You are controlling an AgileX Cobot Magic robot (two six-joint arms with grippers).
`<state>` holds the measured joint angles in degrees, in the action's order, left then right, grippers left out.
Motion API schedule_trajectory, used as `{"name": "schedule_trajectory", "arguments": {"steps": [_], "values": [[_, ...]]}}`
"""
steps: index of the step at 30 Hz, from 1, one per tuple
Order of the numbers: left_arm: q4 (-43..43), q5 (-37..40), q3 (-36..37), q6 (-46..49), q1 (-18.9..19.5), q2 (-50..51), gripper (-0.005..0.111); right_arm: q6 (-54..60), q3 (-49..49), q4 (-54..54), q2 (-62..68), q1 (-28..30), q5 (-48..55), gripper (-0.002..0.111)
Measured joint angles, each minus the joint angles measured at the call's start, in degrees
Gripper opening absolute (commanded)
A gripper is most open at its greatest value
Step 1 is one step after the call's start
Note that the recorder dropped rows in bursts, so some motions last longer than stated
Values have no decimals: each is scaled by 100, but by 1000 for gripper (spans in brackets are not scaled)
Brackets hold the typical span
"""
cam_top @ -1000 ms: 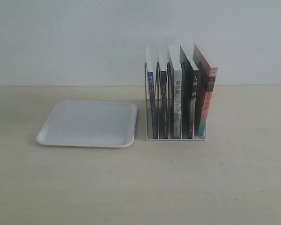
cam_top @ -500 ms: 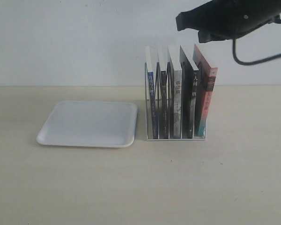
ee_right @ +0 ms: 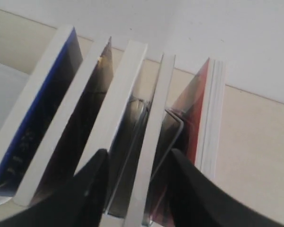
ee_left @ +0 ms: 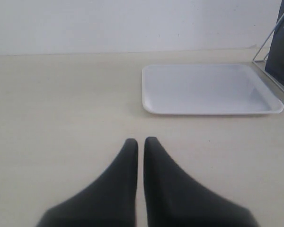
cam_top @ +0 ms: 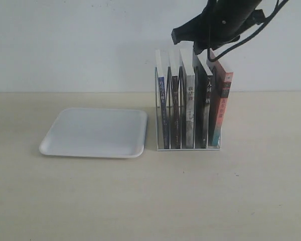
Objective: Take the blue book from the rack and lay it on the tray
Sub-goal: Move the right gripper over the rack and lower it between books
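Standing upright in the end slot of the rack (cam_top: 188, 148) nearest the tray (cam_top: 93, 131), the blue book (cam_top: 163, 108) is untouched. Four other books (cam_top: 195, 105) fill the remaining slots. The right hand (ee_right: 137, 153) hangs above them, fingers spread apart, gripping nothing. The left hand (ee_left: 138, 142) sits low over the bench (cam_top: 140, 201), fingers pressed together, empty

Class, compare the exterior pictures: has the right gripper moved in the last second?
Yes. The right gripper entered from the upper right and moved left and down, now above the rack.
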<state>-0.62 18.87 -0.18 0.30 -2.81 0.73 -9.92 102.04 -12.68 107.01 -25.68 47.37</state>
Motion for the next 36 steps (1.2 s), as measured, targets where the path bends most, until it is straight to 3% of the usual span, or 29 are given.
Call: {"name": "schedule_trajectory", "arguments": {"steps": [24,25,27,28,32,36], "values": [[0,0,0,0,0,0,4,-341,62,-338,820,0,169,43],[0,0,0,0,0,0,4,-354,62,-338,848,0,169,39],[0,0,0,0,0,0,4,-366,62,-338,892,0,169,21],[0,0,0,0,0,0,4,-391,62,-338,907,0,169,0],[0,0,0,0,0,0,4,-491,120,-338,919,0,218,0],[0,0,0,-30,0,0,4,-514,819,-339,962,0,853,0]]}}
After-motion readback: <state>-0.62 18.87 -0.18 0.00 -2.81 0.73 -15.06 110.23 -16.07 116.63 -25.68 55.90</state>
